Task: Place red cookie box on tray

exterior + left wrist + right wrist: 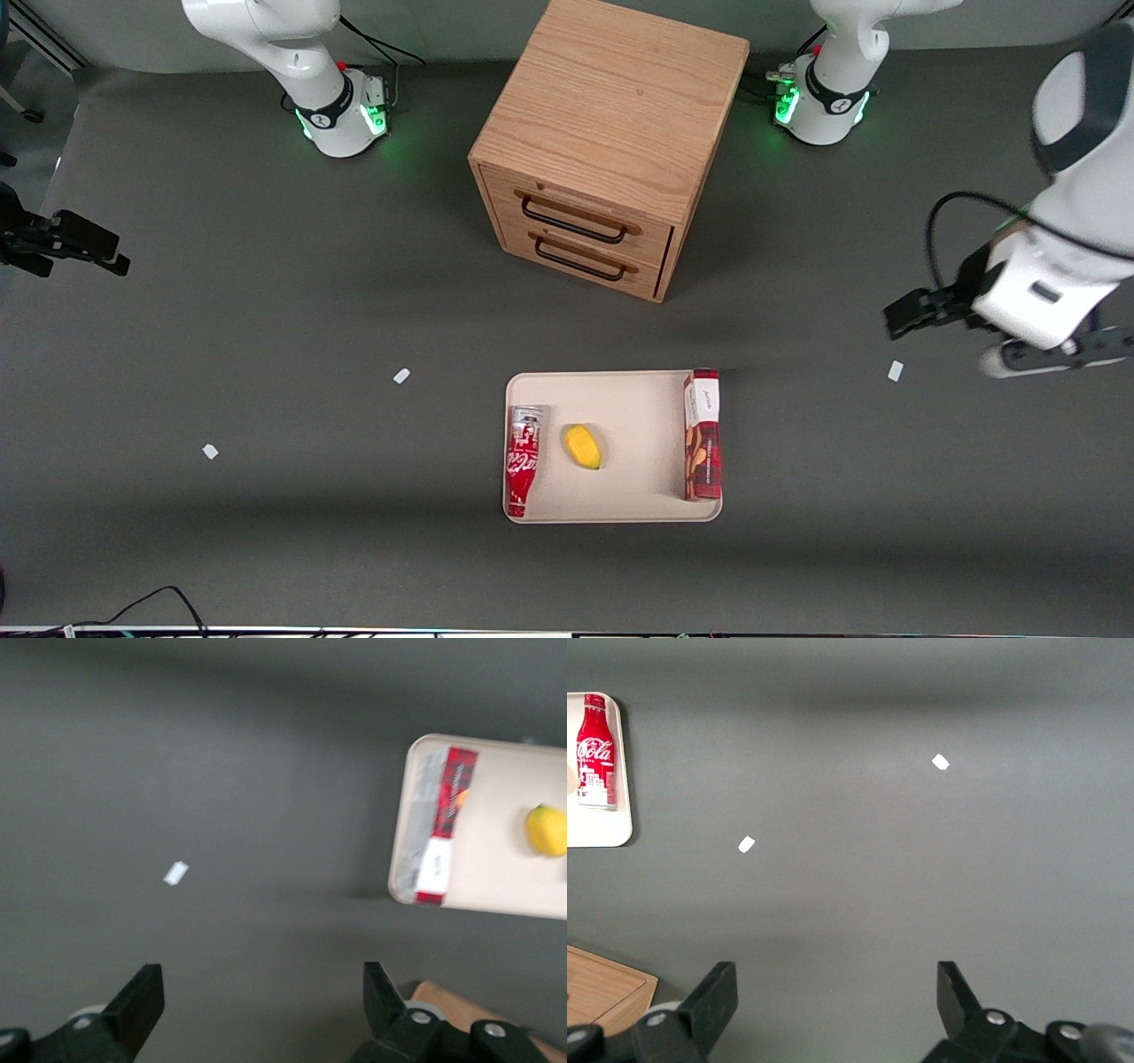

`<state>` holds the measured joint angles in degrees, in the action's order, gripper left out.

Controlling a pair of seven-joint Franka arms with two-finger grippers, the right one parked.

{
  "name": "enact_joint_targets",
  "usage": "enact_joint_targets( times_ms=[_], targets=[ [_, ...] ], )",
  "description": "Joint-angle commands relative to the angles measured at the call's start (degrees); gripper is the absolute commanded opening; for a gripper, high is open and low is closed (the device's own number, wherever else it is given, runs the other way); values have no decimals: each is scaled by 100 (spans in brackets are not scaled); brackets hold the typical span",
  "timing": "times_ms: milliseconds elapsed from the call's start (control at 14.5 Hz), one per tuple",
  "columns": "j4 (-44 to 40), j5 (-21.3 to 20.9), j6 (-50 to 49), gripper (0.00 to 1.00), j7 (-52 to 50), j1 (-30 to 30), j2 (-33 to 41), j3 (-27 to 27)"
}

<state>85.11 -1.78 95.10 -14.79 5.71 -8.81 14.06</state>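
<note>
The red cookie box (702, 434) lies flat on the beige tray (620, 399), along the tray's edge toward the working arm's end. In the left wrist view the box (440, 824) rests just inside the tray's rim (400, 842), white end panel showing. My left gripper (912, 315) hangs above bare table well off toward the working arm's end, apart from the tray and box. Its fingers (142, 992) stand wide apart, so the gripper (261, 979) is open with nothing between them.
A red-and-white soda bottle (523, 461) and a yellow fruit (583, 446) also lie on the tray. A wooden two-drawer cabinet (611, 133) stands farther from the front camera than the tray. Small white markers (895, 370) (401, 376) (210, 451) dot the grey table.
</note>
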Motion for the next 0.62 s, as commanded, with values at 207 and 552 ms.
enact_joint_targets(
  times_ms=[207, 552],
  targets=[
    [1043, 116, -385, 100, 854, 527, 1345, 18],
    [1026, 125, -589, 100, 978, 554, 1426, 18]
  ],
)
